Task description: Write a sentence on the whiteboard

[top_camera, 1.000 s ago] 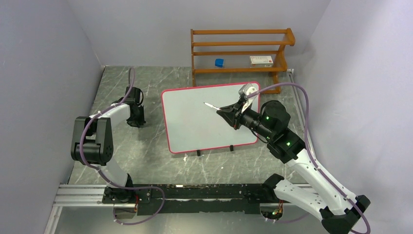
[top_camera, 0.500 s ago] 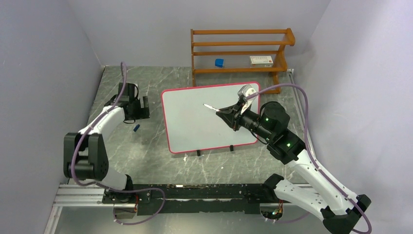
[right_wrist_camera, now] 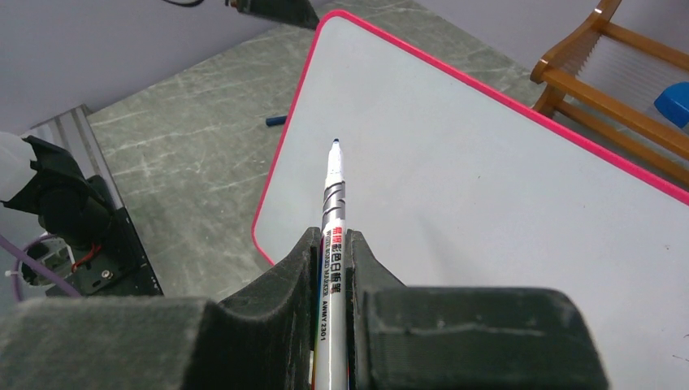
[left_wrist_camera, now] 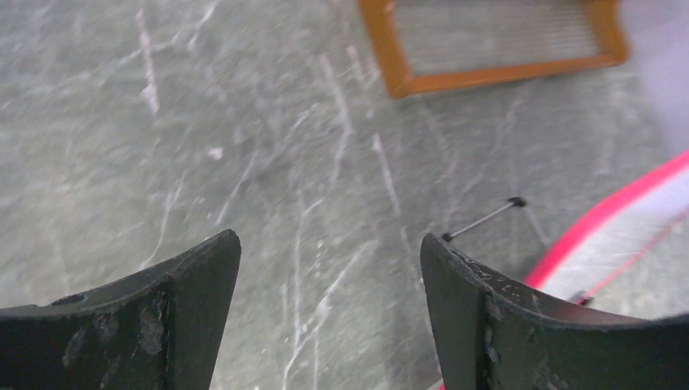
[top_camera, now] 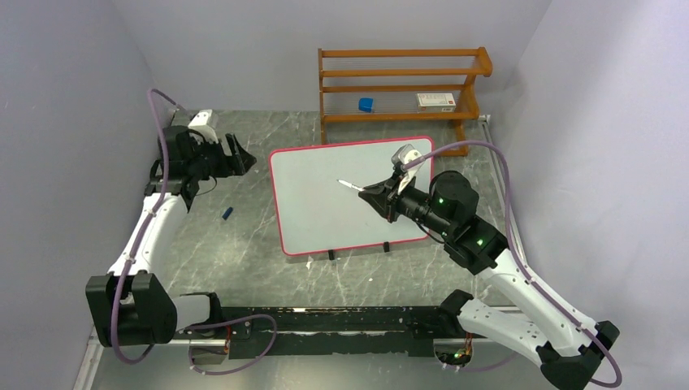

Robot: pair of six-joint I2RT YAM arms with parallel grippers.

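Observation:
The whiteboard lies near the table's middle, white with a pink rim, propped on small black feet. Its face is blank; no sentence shows on it. My right gripper is shut on a white marker, whose uncapped dark tip points out over the board's middle. In the right wrist view the marker sticks straight out between the two pads, the gripper tight round its barrel. My left gripper is raised left of the board, open and holding nothing. The left wrist view shows the gripper over bare marble, with the board's rim at right.
A small blue marker cap lies on the marble left of the board. A wooden rack stands at the back, holding a blue block and a white box. Grey walls close in on both sides.
My left gripper opened, left the blue cap on the table, then rose and swung back. The right gripper with the marker barely moved.

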